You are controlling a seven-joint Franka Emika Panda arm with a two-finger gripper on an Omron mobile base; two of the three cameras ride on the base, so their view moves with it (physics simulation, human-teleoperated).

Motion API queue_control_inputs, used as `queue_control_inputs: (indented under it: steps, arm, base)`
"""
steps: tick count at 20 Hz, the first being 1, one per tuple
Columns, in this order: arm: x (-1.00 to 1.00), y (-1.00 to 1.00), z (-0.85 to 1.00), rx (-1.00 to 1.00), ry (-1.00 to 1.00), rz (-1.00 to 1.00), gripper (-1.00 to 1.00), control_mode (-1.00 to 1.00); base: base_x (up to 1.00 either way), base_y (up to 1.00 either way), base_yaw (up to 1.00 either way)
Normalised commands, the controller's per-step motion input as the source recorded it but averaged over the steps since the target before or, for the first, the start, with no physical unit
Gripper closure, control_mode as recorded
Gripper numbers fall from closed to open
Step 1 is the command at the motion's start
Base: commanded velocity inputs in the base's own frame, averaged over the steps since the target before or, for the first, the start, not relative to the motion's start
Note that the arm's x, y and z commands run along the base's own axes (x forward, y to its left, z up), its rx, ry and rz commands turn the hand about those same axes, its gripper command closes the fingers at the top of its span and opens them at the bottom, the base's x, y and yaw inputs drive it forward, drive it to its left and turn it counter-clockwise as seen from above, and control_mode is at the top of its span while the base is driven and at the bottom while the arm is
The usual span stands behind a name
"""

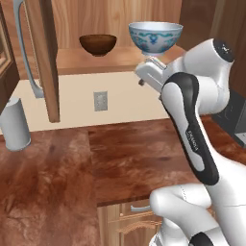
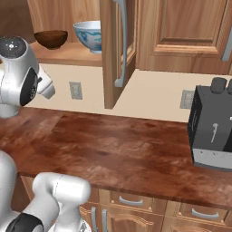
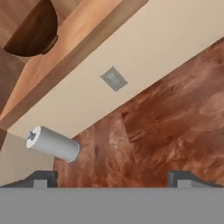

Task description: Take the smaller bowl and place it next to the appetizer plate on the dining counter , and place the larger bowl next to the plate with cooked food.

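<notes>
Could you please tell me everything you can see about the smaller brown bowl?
The smaller bowl is round, shallow and dark brown, with a wooden look and no pattern. It stands upright on a small foot on the light wood cabinet shelf, behind the open cabinet door. The larger bowl stands apart on the same shelf. Nothing but the shelf touches it; the open gripper is well short of it.

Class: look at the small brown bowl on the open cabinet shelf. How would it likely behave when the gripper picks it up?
The smaller bowl looks like rigid wood, so probably stiff and fairly light. Its rounded sides and narrow foot suggest it could rock or tip if nudged. The larger bowl stands close beside it, apart, so a sideways push might knock them together.
</notes>
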Motion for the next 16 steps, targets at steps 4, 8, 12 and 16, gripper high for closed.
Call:
queue_control_inputs:
  steps: [4,8,12,16]
  arm:
    - [0.00,0.10,0.55,0.20,-0.19,-0.21,-1.00,-1.00]
    - [0.04,-0.10,0.62,0.12,-0.01,-0.10,-1.00,-1.00]
    - [0.34,-0.28,0.53,0.13,-0.01,0.00,-1.00,-1.00]
    - [0.67,0.06,0.49,0.08,-0.08,0.00,-1.00,-1.00]
  base:
    - [0.00,0.00,0.00]
    - [0.00,0.00,0.00]
    - [0.00,0.00,0.00]
    - [0.00,0.00,0.00]
